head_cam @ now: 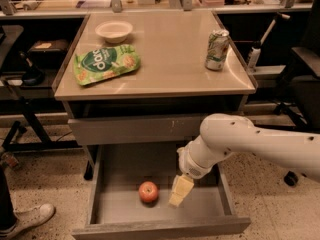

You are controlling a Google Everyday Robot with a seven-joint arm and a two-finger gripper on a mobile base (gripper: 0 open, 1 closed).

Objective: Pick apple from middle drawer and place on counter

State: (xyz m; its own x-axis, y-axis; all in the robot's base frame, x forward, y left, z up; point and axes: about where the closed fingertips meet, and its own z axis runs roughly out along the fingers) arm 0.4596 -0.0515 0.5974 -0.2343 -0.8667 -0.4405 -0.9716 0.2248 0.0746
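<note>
The apple (148, 191), small and red-orange, lies on the floor of the open middle drawer (120, 204), a little left of its middle. My gripper (179, 191), pale yellow at the end of the white arm, hangs down inside the drawer just to the right of the apple, with a small gap between them. It holds nothing that I can see. The beige counter (165, 59) is the cabinet top above the drawer.
On the counter stand a white bowl (114, 31), a green snack bag (105, 63) and a soda can (217, 49). A shut drawer front (130, 129) sits above the open one. A shoe (25, 219) is on the floor at left, an office chair (305, 79) at right.
</note>
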